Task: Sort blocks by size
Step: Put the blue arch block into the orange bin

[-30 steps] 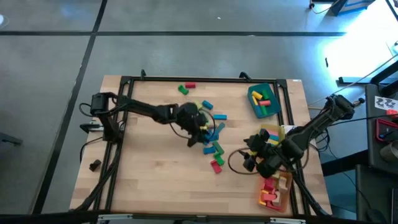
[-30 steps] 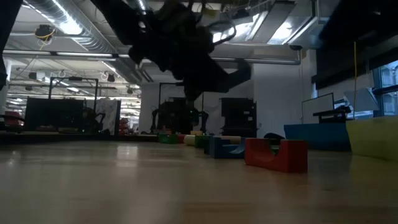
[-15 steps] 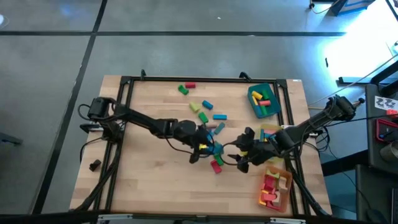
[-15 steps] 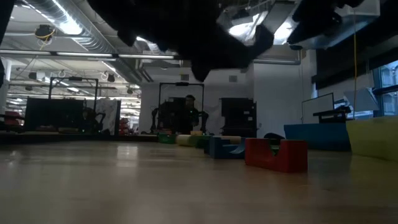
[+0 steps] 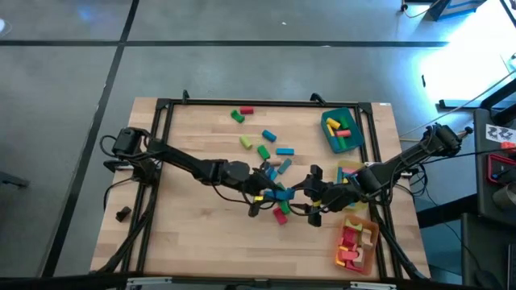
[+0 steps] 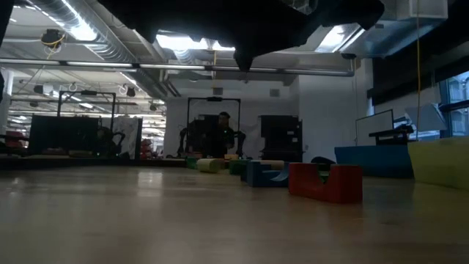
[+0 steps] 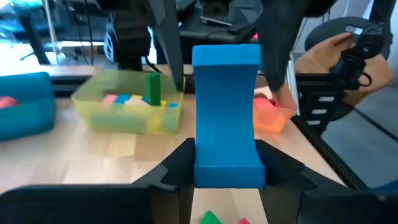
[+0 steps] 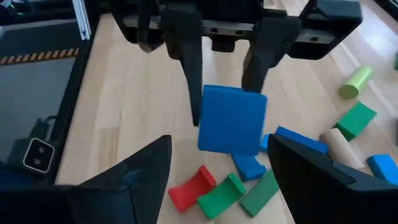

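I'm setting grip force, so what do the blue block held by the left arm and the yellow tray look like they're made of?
The blue block in the left end effector looks like painted wood: matte, opaque, crisp edges. The yellow tray looks like thin plastic: translucent, with blocks showing through its wall.

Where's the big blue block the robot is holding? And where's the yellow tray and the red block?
blue block [image 7: 227, 118], left wrist view, middle of its front face.
yellow tray [image 7: 124, 115], left wrist view, its front wall.
red block [image 6: 325, 182], low view, its front face.
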You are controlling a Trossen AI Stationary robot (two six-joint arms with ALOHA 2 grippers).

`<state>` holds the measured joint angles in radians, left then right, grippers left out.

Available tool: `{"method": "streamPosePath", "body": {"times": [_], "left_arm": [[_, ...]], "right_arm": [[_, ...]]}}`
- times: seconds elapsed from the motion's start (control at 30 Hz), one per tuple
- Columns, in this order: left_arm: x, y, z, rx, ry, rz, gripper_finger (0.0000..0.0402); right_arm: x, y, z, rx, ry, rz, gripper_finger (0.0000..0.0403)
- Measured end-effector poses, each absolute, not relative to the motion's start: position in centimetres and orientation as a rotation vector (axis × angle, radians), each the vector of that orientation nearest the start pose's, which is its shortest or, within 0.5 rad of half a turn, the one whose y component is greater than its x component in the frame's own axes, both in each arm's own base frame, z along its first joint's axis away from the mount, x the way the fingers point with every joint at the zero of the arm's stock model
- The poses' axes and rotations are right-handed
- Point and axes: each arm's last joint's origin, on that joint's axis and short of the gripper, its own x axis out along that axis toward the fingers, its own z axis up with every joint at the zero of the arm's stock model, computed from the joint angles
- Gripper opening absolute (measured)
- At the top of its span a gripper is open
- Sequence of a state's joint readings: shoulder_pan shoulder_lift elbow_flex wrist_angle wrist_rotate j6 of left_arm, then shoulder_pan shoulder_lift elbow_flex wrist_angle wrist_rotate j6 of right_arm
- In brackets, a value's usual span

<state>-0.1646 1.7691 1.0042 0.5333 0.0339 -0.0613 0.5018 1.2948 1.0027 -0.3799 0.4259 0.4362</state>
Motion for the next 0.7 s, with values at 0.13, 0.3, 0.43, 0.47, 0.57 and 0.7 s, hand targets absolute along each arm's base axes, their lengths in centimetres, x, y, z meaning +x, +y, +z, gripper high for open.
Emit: {"method": "streamPosePath", "body": {"times": [0.13,0.3,0.43,0.47,0.57,0.7], "left_arm": [[38.0,-6.3,21.5,-0.028,0.221,-0.164,0.0122],[38.0,-6.3,21.8,-0.002,0.191,-0.157,0.0123],[38.0,-6.3,21.7,-0.001,0.193,-0.158,0.0123],[38.0,-6.3,21.8,-0.001,0.192,-0.158,0.0123],[38.0,-6.4,21.8,-0.001,0.193,-0.159,0.0123],[38.0,-6.4,21.8,-0.001,0.191,-0.16,0.0123]], "right_arm": [[24.8,12.2,28.9,0.145,0.561,-0.05,0.0264],[25.0,12.2,29.3,0.153,0.508,-0.089,0.0264],[25.0,12.2,29.3,0.151,0.502,-0.1,0.0261],[25.0,12.2,29.3,0.151,0.503,-0.1,0.0256],[25.2,12.1,29.1,0.149,0.509,-0.105,0.0228],[25.7,11.7,28.8,0.16,0.531,-0.097,0.0168]]}}
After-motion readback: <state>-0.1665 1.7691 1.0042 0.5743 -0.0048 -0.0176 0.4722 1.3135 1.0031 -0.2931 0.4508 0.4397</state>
